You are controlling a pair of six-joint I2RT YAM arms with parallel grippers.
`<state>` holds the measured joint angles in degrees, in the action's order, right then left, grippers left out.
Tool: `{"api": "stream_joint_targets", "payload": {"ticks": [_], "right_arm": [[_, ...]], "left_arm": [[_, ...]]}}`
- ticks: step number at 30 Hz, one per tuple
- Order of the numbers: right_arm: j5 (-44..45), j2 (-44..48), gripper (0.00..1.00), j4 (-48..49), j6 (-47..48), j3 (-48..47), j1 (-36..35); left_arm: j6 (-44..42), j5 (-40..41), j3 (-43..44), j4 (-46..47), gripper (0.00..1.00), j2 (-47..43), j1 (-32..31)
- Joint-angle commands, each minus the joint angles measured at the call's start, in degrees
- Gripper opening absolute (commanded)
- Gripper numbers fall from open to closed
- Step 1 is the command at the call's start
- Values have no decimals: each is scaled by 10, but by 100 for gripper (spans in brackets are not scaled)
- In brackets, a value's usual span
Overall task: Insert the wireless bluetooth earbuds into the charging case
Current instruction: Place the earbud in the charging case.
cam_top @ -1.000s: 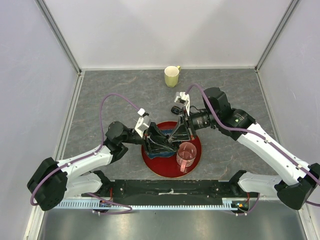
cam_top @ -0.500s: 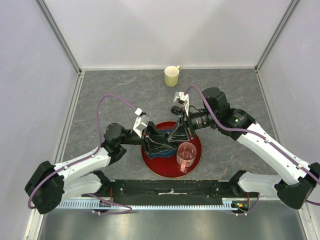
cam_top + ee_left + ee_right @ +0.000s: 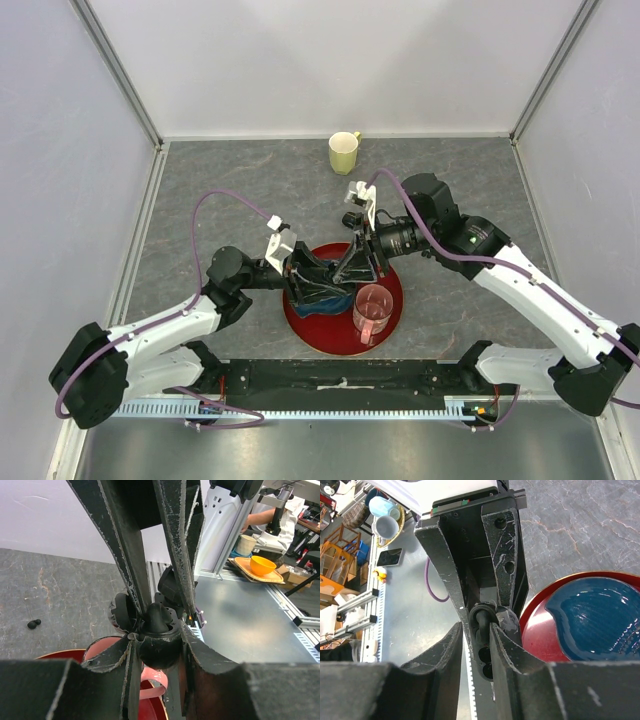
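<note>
Two arms meet over one red plate (image 3: 320, 340) that lies in the near middle of the grey surface (image 3: 220, 180). The left gripper (image 3: 303, 280) comes in from the left and the right gripper (image 3: 352, 268) from the right, and their tips are touching or almost touching above the plate. In the left wrist view the left jaws are closed to a narrow gap around the rounded lower body of one black case (image 3: 159, 647), which is lifted off the surface. The right jaws come down from above and are open a little around an earbud that sits in the same case. I can count two earbuds: one lies alone on the surface, outside the plate and well apart from both grippers. The other earbud is in the case, between the right jaws. On the plate there is one blue dish (image 3: 600, 615), under the grippers, and one clear pink cup (image 3: 372, 312) stands upright near the right edge of the plate. One pale yellow mug (image 3: 344, 152) stands at the far side of the surface, well apart from the rest.
</note>
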<state>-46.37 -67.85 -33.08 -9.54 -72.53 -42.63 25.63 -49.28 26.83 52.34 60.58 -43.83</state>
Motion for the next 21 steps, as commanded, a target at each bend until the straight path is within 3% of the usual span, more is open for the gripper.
{"api": "stream_joint_targets", "payload": {"ticks": [1,17,18,21], "right_arm": [[66,-3,39,-23,1,-13,-3],[162,35,46,45,-51,-24,-3],[175,40,54,51,-61,-24,-3],[195,59,62,71,-73,-26,-3]], "left_arm": [[-37,11,13,60,2,-26,-3],[-52,11,6,40,2,-34,-4],[-55,12,4,38,2,-34,-5],[-60,18,1,33,2,-37,-5]]}}
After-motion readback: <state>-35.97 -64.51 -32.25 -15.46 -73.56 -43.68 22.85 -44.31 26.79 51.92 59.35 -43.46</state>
